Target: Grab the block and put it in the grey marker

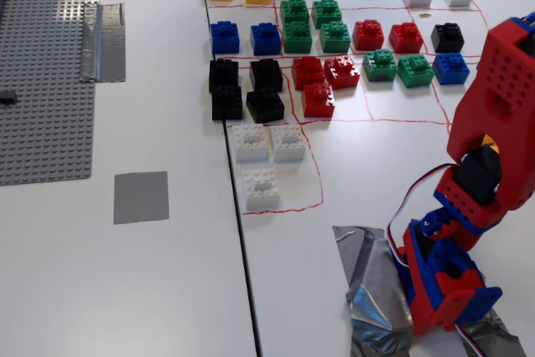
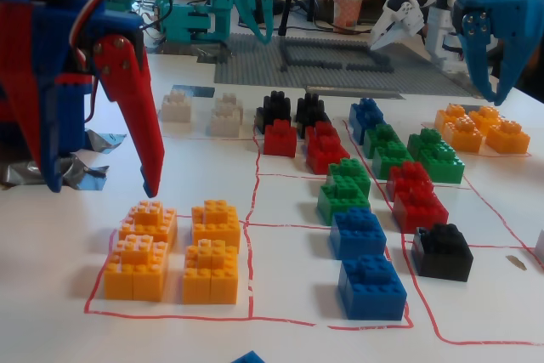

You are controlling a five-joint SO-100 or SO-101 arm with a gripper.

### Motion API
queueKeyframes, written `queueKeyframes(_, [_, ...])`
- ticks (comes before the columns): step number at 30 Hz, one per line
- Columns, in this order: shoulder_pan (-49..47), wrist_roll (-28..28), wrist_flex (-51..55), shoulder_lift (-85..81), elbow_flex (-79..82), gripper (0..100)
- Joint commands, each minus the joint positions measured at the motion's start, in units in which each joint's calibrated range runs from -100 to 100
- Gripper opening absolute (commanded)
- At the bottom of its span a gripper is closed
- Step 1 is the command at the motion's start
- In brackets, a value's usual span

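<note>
Hanging over the desk (image 2: 280, 329), our jaws (image 2: 151, 184) show one red finger tip just above the rear-left brick of four yellow-orange bricks; whether they are released or clenched we cannot tell. The block (image 2: 150, 220) sits on the desk inside a red-lined square, ungrasped. The grey marker (image 1: 140, 196) lies well apart.
</note>
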Motion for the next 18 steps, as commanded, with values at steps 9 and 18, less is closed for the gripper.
queueKeyframes(9, [-2.64,-3.47,-3.32,3.96,-1.45,27])
queueKeyframes(18, [-4.21,-4.3,-5.51,6.6,-0.64,27])
